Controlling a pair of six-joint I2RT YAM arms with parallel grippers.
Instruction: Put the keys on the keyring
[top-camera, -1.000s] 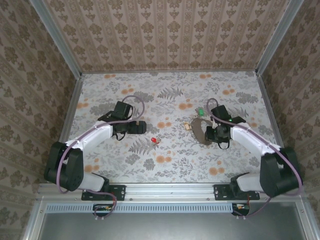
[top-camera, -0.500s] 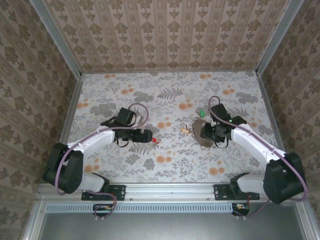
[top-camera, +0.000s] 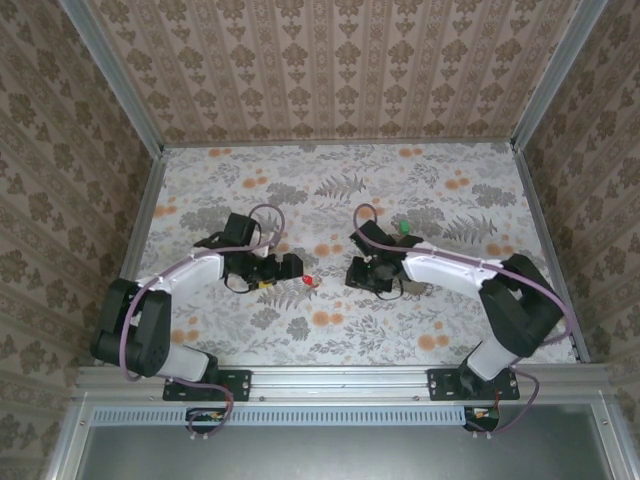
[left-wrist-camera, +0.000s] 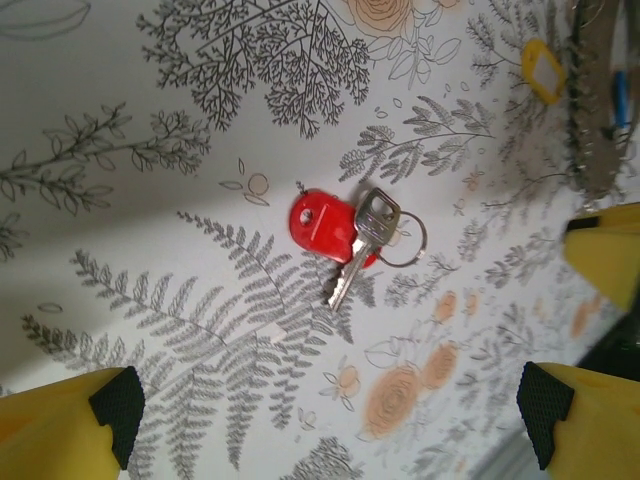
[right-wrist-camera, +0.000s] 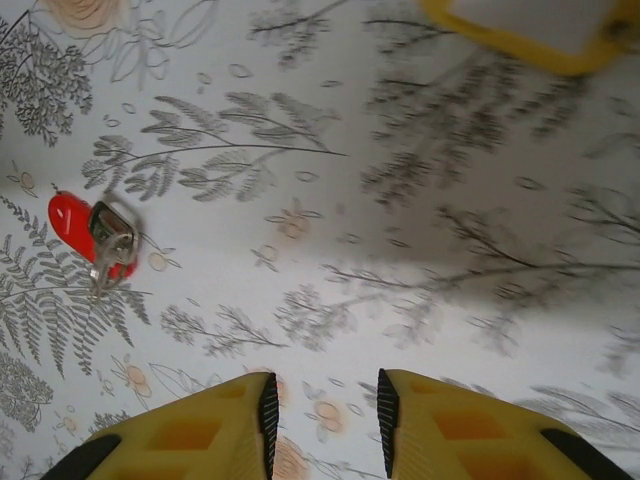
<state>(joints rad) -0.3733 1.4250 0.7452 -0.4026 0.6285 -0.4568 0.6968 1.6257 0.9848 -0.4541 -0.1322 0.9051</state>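
Left pincer (left-wrist-camera: 330, 405) wide apart and empty, low over the table (top-camera: 330, 180). Red key (left-wrist-camera: 325, 222) lies flat just ahead of its fingertips, silver blade and small split ring across the red head. Right pincer (right-wrist-camera: 327, 410) narrowly apart, nothing between its fingers, facing the same key from the other side. The key touches neither pincer. Green key (top-camera: 402, 228) sits just behind the right arm. Grey beaded strip (left-wrist-camera: 592, 120) in the left wrist view's right edge — cannot tell what it is.
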